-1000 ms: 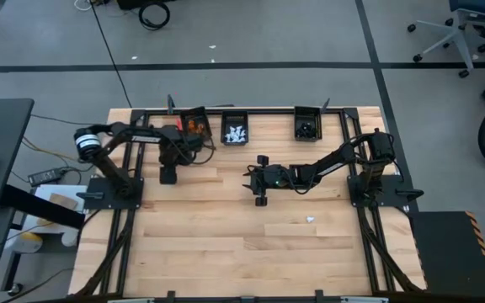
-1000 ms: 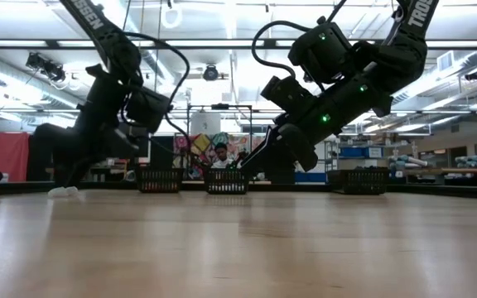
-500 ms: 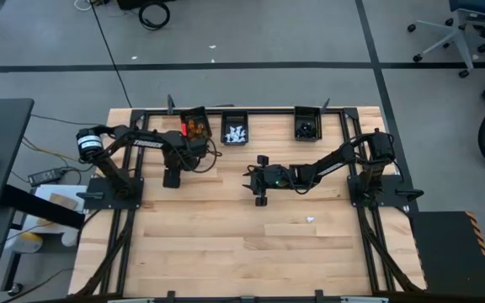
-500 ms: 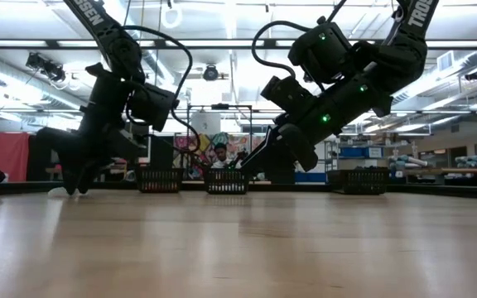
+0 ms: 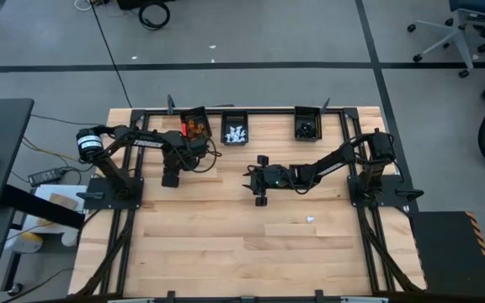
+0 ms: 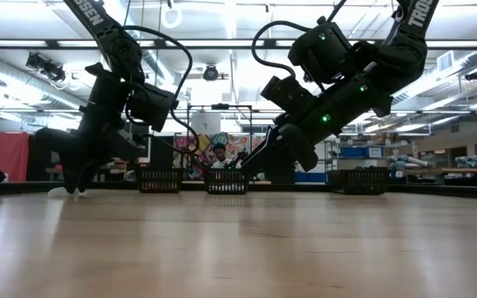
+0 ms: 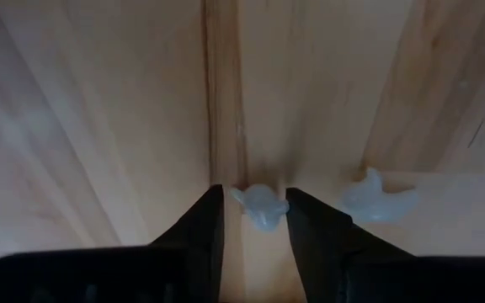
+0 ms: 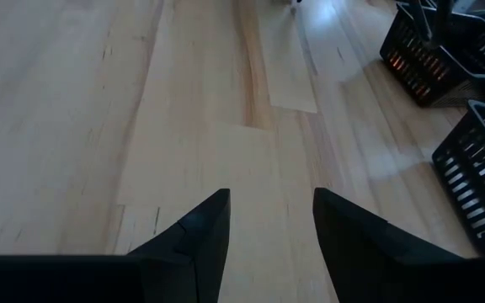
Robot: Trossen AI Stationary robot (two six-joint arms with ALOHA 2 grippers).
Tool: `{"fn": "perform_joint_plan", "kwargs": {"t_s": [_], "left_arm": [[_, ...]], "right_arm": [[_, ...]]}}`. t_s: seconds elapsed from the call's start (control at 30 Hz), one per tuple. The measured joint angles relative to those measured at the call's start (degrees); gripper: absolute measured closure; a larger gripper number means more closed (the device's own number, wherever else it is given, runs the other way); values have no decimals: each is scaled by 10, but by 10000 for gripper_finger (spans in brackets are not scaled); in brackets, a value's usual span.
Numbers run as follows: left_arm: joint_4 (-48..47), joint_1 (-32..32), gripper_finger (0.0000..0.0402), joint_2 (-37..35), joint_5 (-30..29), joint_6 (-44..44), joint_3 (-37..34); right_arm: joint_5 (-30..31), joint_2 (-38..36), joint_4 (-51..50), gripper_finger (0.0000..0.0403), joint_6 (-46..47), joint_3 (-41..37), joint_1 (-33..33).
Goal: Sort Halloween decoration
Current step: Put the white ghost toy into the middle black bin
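Sorting nearly done: the bins (image 5: 235,126) hold most trinkets, the left hand (image 7: 255,227), fingers apart, straddles a white trinket (image 7: 259,205), another (image 7: 377,198) just beside; the right hand (image 8: 272,227) waits, spread and empty.

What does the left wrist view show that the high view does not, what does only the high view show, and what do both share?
Only the left wrist view: two white trinkets, one between the left gripper's open fingers, another beside. Only the high view: three black bins, the right gripper waiting mid-table, a white trinket. Both: the wooden table.
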Motion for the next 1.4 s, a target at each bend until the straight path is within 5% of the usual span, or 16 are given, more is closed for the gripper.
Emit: {"fn": "perform_joint_plan", "kwargs": {"t_s": [0.33, 0.7, 1.07, 1.4], "left_arm": [[-1, 0, 364, 0, 14, 11, 0], [8, 0, 399, 0, 14, 11, 0], [9, -3, 401, 0, 14, 8, 1], [-49, 9, 382, -7, 5, -99, 54]], "right_arm": [[0, 0, 0, 227, 0, 0, 0], [0, 0, 0, 227, 0, 0, 0], [0, 0, 0, 227, 0, 0, 0], [0, 0, 0, 227, 0, 0, 0]]}}
